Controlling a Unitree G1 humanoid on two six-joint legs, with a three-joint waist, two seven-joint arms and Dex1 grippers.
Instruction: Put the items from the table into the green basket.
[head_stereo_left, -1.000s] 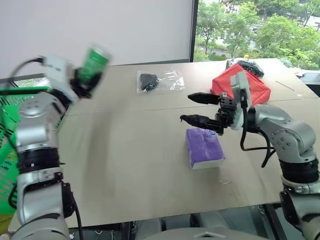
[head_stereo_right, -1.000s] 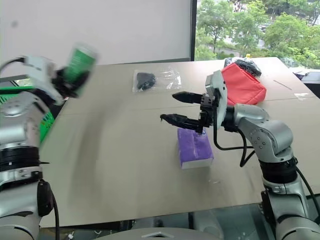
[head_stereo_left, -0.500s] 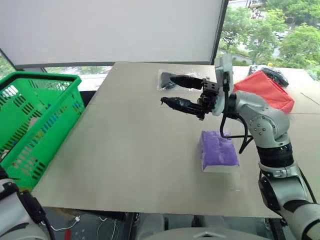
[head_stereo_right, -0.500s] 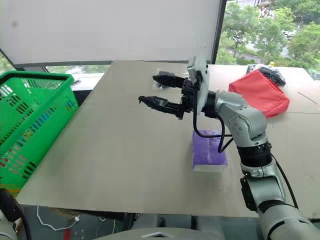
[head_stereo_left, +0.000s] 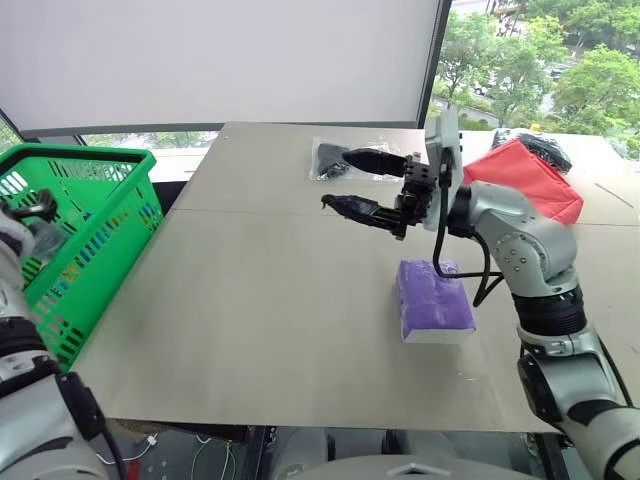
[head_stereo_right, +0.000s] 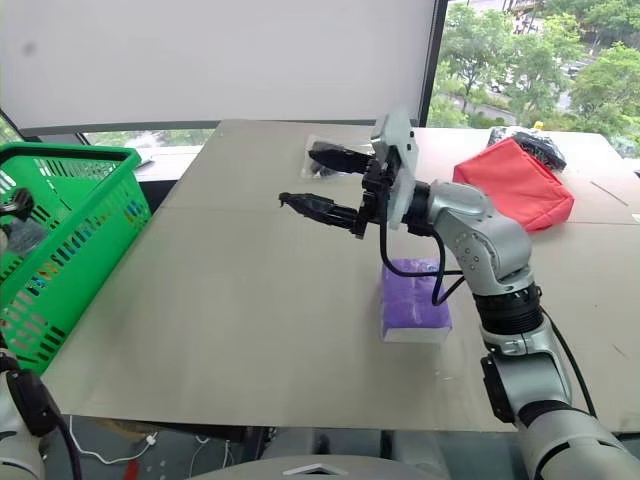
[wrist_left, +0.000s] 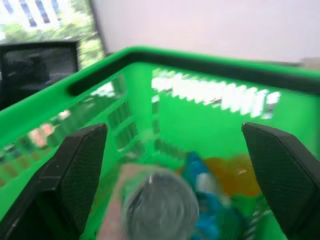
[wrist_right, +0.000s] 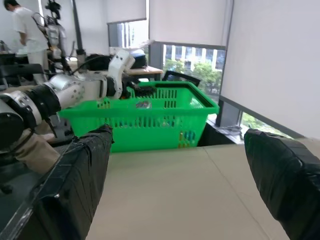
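- The left hand is hanging wide open over the green basket at 9 o'clock, with a green can just below it.
- The right hand is spreading empty above the desk, the purple pack lying at its 5 o'clock.

Head pair: high, looking down over table. Wrist views: left close into green basket; right faces basket at 9 o'clock.
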